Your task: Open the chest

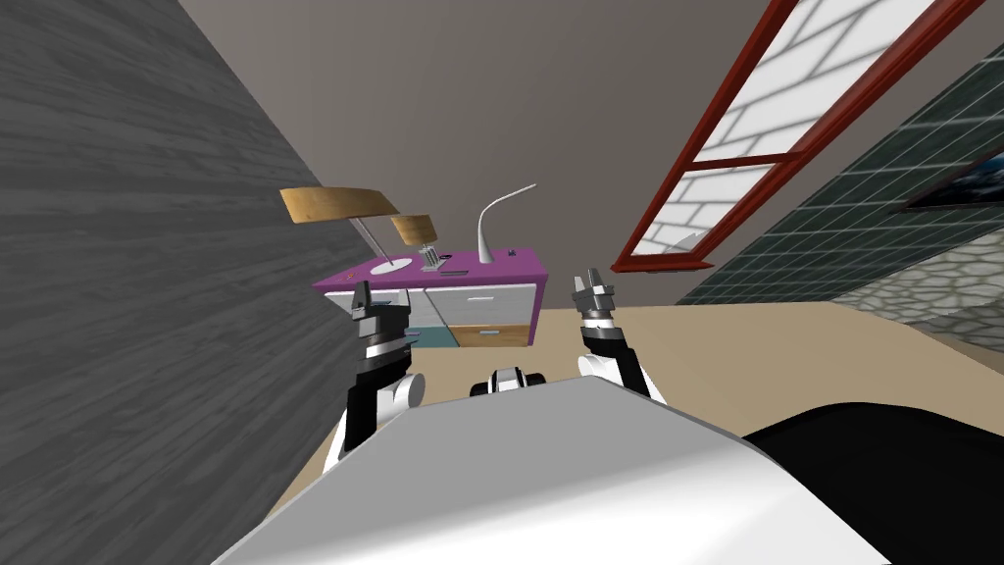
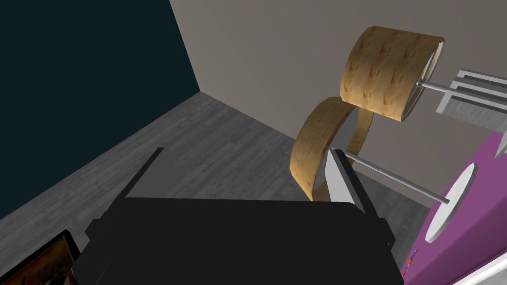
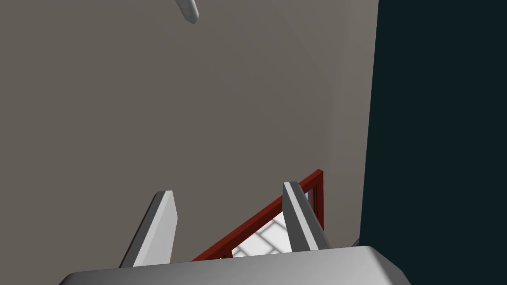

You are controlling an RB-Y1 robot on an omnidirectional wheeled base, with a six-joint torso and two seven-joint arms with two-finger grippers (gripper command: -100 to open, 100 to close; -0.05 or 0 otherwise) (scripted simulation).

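Left gripper (image 1: 378,304): raised, fingers wide apart, holding nothing.
Right gripper (image 1: 593,286): raised alongside the left one, fingers also parted, empty.
Chest (image 1: 485,306): purple top, white and wood-coloured drawer fronts; stands against the wall ahead of both grippers, nearer the left one, touched by neither.
Lamps: two with tan shades (image 1: 338,203) and a white curved one (image 1: 495,221) stand on the chest's top, beyond the left gripper.
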